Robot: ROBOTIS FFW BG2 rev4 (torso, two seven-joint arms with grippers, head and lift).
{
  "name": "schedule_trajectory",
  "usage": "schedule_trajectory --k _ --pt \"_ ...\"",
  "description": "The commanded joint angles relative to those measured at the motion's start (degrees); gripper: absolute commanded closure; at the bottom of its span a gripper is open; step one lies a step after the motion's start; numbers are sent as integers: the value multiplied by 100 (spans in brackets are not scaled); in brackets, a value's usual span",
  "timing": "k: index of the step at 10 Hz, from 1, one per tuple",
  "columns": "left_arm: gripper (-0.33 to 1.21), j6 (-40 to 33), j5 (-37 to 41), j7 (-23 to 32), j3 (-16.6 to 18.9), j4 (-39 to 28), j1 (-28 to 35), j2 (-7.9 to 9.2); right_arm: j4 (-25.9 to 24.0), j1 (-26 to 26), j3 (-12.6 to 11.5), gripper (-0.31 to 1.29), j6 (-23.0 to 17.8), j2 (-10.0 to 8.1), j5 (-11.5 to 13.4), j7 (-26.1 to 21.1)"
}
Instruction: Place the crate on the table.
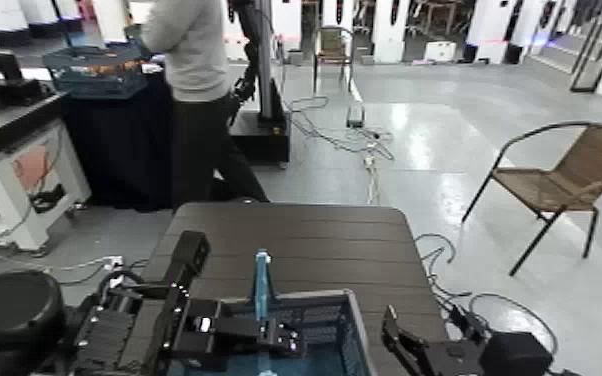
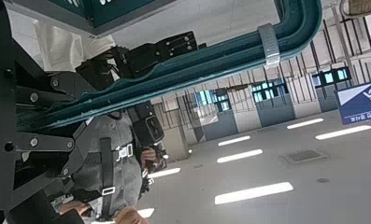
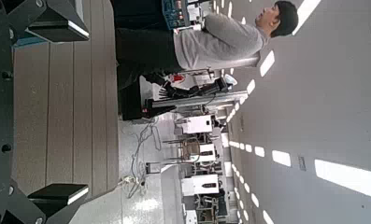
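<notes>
A: Where is the crate sitting?

B: The rectangular plastic crate (image 1: 337, 322) with its grey rim and blue lattice sides is showing at the near edge of the dark brown slatted plank table (image 1: 295, 240), close in front of the robot. Its light blue arched handle (image 1: 262, 283) is standing upright above the rim. Whether its base is resting on the planks cannot be told.

A: What is the left gripper doing?

B: The left gripper (image 1: 265, 333) is reaching in from the robot's left, with its black fingers closing around that handle's top bar at about its middle. In the left wrist view the teal handle bar (image 2: 202, 65) is running straight through the black fingers (image 2: 160, 51), so they are clamping it.

A: And the right gripper?

B: The right gripper (image 1: 397, 345) is hanging just beside the crate's right end, not touching it. In the right wrist view its 2 fingertips (image 3: 62, 19) are standing wide apart over the brown planks (image 3: 62, 103), holding nothing.

A: Anything else around?

B: A person in a grey top and dark trousers (image 1: 197, 70) is standing beyond the table, beside a black-draped table carrying a darker teal lattice crate (image 1: 95, 68). A wicker chair with a black metal frame (image 1: 565, 175) is standing on the floor well off to the robot's right, and cables (image 1: 365, 140) are lying across the grey floor.
</notes>
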Motion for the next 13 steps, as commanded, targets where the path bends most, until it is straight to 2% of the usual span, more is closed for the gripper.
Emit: schedule_trajectory --k 1,5,6,7,8,9,13 --pt "119 -19 -1 0 -7 12 -8 4 10 -7 2 15 -9 -11 -9 0" --pt "119 -36 -124 -9 72 135 -26 -40 45 -24 19 15 -18 -11 -35 0" --pt "119 -71 -555 -448 -7 249 -140 -76 45 -33 28 15 -18 -11 -44 0" --pt "119 -300 -1662 -1617 -279 372 -324 -111 54 -33 28 15 -18 -11 -44 0" --pt "119 -695 -3077 -3111 -640 600 -588 -181 54 -33 28 15 -18 -11 -44 0" --pt "119 -1012 -3904 -4017 -956 873 -861 -260 45 -33 28 15 -18 -11 -44 0" --pt "119 -1776 -4783 -5080 -1624 2165 -1678 -559 62 -51 55 15 -18 -2 -71 0"
